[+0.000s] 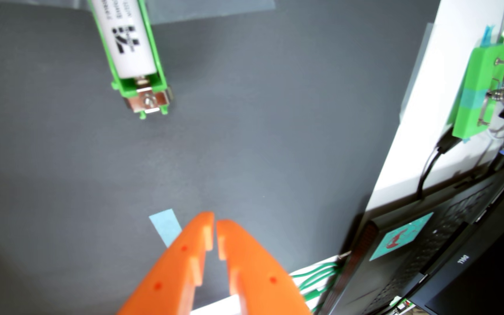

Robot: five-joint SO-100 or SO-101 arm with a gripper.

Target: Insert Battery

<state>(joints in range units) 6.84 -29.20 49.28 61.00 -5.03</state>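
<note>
- One view only, wrist view, looking down on a dark grey mat (pixel 260 136).
- Orange gripper (pixel 215 220) enters from bottom centre, tips nearly touching, thin slit between them; fingers (pixel 184 266) clenched on nothing, empty.
- White battery (pixel 125 36) sits inside a green holder (pixel 155 65) at top left, well apart from the gripper; black print on its side, top end cut off by the frame edge.
- Holder's near end shows a metal contact (pixel 149 101) with a screw; small gap visible between battery end and that contact.
- Clear tape (pixel 214 9) lies across the mat at the top, behind the holder.
- Blue tape (pixel 164 225) strip on the mat just left of the gripper tip, partly hidden by the left finger.
- White table (pixel 420 121) edge runs along the mat's right side.
- Green box (pixel 481 91) with teal tape and a black cable at far right.
- Black laptop (pixel 426 257) at bottom right, teal sticker on it.
- Green wires (pixel 314 274) near the bottom, right of the gripper.
</note>
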